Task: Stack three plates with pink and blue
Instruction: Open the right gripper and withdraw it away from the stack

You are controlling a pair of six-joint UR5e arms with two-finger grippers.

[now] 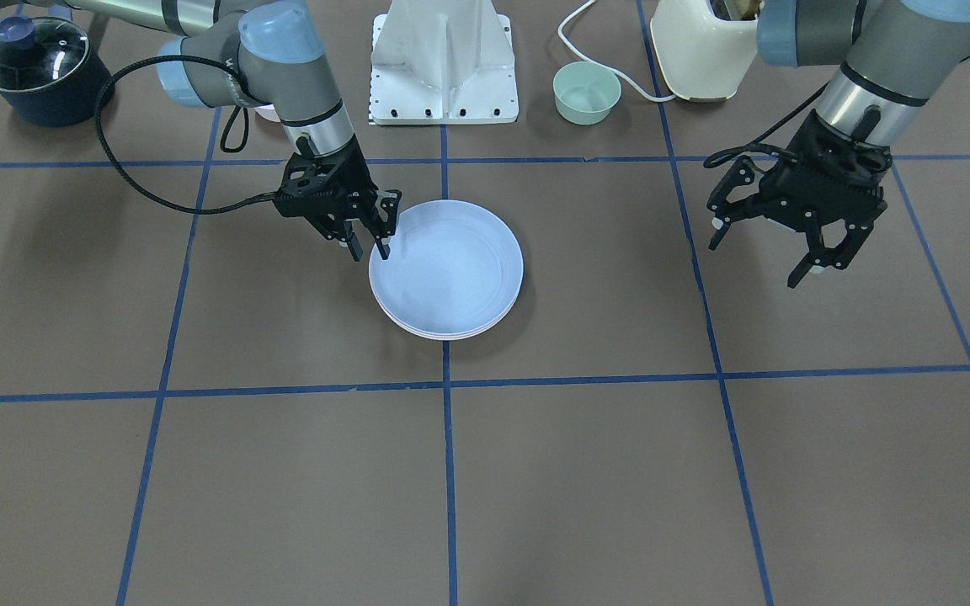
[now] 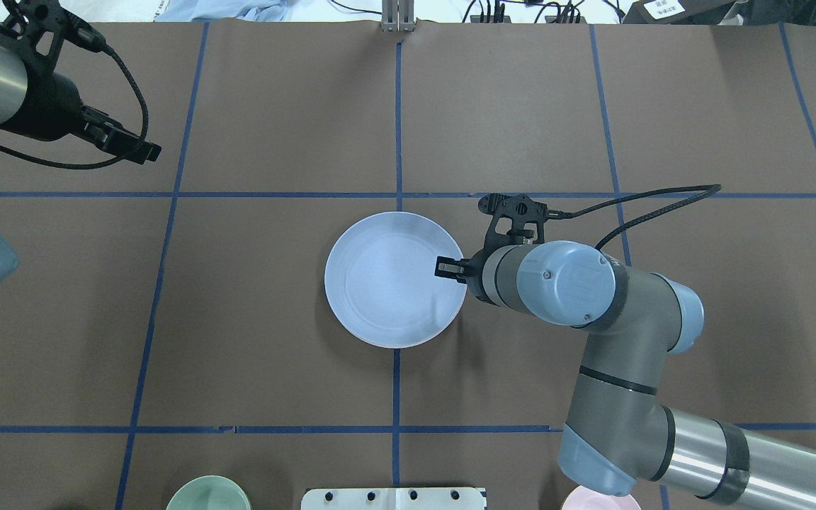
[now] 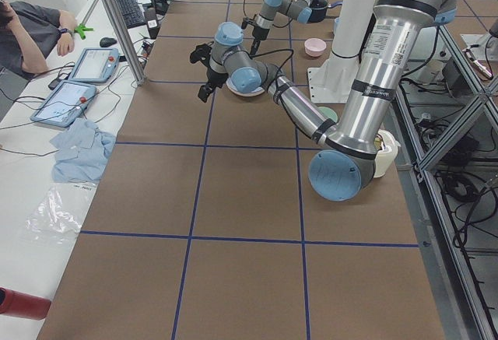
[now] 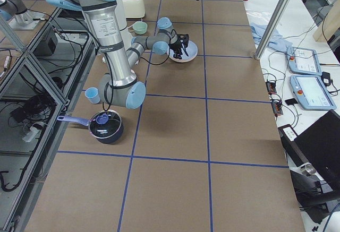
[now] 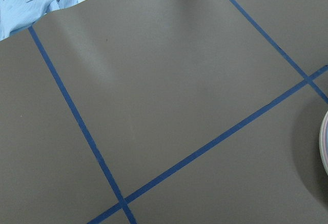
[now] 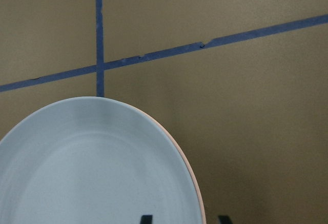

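The blue plate (image 1: 447, 265) is seen topmost on a stack at the tabletop (image 1: 620, 471) centre, with a pink plate (image 6: 195, 184) edge showing beneath. The right gripper (image 1: 370, 251) is set at the stack's rim, its fingers (image 6: 146, 219) narrowly parted astride it. The left gripper (image 1: 754, 263) is held well apart from the stack, fingers spread wide.

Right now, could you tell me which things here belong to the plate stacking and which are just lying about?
Job: light blue plate topping the stack; pink plate under it; right gripper.
Lying about: green bowl; lidded pot; cream appliance; pink bowl.
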